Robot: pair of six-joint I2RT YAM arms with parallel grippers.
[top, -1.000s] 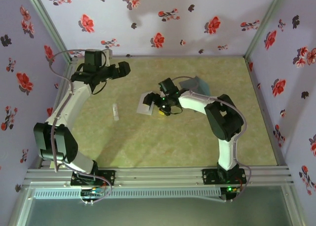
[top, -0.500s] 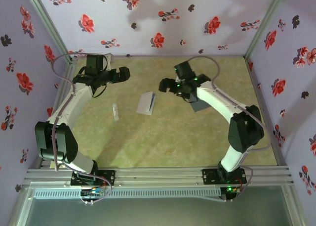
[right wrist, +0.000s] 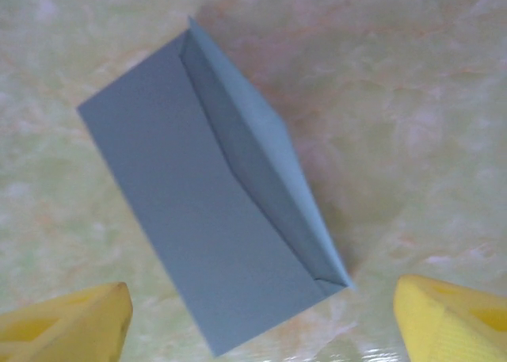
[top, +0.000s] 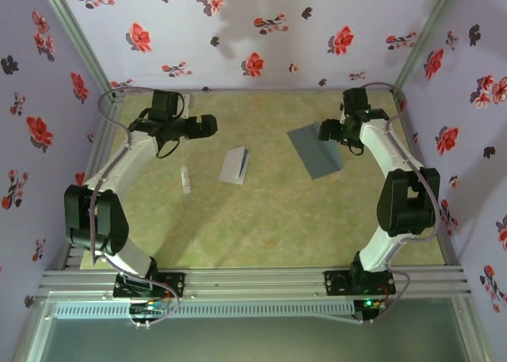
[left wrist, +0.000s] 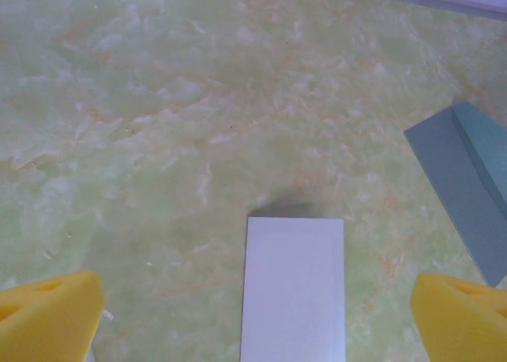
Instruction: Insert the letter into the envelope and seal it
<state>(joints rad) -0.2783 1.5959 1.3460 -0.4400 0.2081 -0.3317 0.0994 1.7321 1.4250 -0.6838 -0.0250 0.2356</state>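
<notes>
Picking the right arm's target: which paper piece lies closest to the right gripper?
The slate-grey envelope, flap open, right by the right gripper; the white letter lies farther off, mid-table.

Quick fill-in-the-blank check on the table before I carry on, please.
In the top view, the envelope lies ___ of the letter.
The envelope's flap is ___.
The right gripper hangs over the ___.
The white stick lies ___ of the letter.
Missing: right; open; envelope; left.
</notes>
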